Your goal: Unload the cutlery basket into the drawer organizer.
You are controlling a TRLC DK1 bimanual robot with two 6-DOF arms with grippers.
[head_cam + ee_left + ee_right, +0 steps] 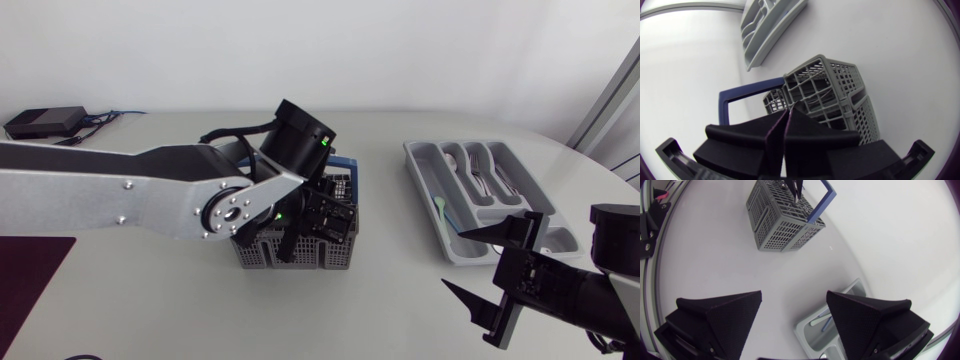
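The grey cutlery basket [262, 256] with a blue handle [346, 166] stands mid-table. My left gripper [305, 228] reaches down into its top. In the left wrist view its fingers [805, 122] meet tip to tip over the basket [840, 85], and a bit of silvery cutlery shows at their tips. The grey drawer organizer [425, 160] lies at the right with spoons [478, 175] in its slots. My right gripper [490, 272] hangs open near the front right, just in front of the organizer. From the right wrist view the basket [780, 225] is far ahead, the organizer [812, 330] close beneath.
A black box [45, 121] with cables sits at the back left corner. A dark mat [30, 275] lies at the front left edge. Bare white table separates the basket from the organizer.
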